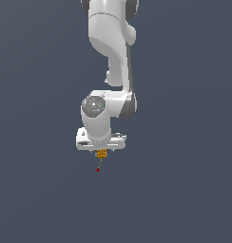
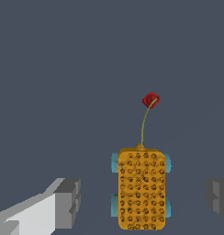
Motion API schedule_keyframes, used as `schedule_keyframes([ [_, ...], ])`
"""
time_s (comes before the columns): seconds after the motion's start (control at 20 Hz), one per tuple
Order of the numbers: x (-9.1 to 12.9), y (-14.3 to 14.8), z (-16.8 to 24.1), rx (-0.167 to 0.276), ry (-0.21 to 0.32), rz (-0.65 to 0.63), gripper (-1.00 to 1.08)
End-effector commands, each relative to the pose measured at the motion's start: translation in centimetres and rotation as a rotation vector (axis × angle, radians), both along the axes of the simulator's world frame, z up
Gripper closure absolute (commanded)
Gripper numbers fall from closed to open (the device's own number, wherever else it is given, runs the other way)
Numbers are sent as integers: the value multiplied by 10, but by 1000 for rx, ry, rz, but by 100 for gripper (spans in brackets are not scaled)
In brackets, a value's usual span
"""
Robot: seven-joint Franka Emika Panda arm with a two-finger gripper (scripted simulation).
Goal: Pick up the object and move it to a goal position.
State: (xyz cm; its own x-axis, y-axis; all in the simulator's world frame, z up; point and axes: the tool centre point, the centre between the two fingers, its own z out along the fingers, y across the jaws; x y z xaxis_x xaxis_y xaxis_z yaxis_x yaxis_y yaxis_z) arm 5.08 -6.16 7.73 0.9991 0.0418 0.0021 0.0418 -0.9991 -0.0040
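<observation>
- A white robot arm (image 1: 111, 57) is seen reaching down from the top of the exterior view, over a plain dark grey-blue floor (image 1: 184, 190).
- The white gripper with grey finger pads (image 1: 101, 148) is held at the low end of the arm.
- The small orange rectangular piece with a dotted grid (image 2: 141, 188) is seen right under the gripper in the exterior view, at (image 1: 101, 153).
- Small teal bits (image 2: 115, 161) are seen on the sides of the orange piece.
- A thin stalk (image 2: 144, 124) is seen coming out of one short end, and a little red blob (image 2: 151, 99) sits at its tip.
- In the wrist view, the orange piece lies between the two grey fingers (image 2: 68, 202).
- The fingers are spread wide, and a gap is seen on each side of the piece, so nothing is gripped.
</observation>
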Motion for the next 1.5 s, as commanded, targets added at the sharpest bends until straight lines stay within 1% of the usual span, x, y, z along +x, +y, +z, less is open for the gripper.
schedule_keyframes([
  [0.0, 1, -7, -8, -3, 1, -4, -92],
  [0.4, 1, -10, -14, -4, 3, -6, -92],
  [0.85, 0, -10, -54, -4, 2, -6, -92],
  [1.15, 2, -10, -62, -4, 2, -6, -92],
  [1.2, 2, -10, -62, -4, 2, -6, 108],
  [1.45, 2, -10, -62, -4, 2, -6, 108],
])
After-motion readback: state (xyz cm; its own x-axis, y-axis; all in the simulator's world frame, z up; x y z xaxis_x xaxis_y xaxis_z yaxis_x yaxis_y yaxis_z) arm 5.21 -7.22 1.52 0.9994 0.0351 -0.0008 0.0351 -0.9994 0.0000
